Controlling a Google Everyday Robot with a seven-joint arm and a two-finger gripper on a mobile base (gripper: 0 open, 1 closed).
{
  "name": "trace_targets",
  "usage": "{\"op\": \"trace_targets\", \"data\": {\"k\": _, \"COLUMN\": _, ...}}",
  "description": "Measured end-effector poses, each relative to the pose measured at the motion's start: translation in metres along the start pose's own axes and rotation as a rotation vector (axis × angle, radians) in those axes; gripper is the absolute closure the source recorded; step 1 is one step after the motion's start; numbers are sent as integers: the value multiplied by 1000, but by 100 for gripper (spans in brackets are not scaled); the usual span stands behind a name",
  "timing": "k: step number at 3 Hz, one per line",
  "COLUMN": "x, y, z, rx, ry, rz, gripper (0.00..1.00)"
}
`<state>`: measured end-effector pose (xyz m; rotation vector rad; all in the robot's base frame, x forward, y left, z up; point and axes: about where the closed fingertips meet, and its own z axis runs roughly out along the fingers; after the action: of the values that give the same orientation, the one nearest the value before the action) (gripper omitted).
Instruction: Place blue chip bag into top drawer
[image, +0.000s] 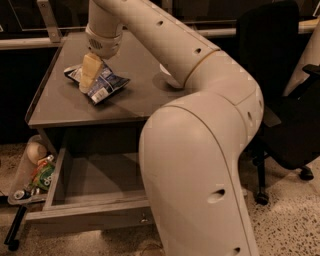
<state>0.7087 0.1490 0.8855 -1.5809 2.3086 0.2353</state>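
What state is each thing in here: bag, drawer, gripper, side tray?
blue chip bag: lying on the tabletop, not yet in the drawer.
top drawer: pulled open below the tabletop.
gripper: open, lowering toward the bag.
side tray: holding colourful packets, beside the open drawer.

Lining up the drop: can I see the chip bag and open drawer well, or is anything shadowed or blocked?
Camera view: dim light, yet the hand at the chip bag on the table is lit well enough; the drawer lies in the table's shadow, and the arm hides its right part.
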Motion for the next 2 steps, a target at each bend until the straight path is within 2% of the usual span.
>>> {"op": "trace_targets", "data": {"k": 1, "x": -2, "y": -8, "z": 24, "rx": -6, "ry": 35, "rz": 24, "gripper": 0}}
{"op": "trace_targets", "data": {"k": 2, "x": -3, "y": -10, "z": 41, "rx": -20, "ry": 39, "rz": 48, "gripper": 0}}
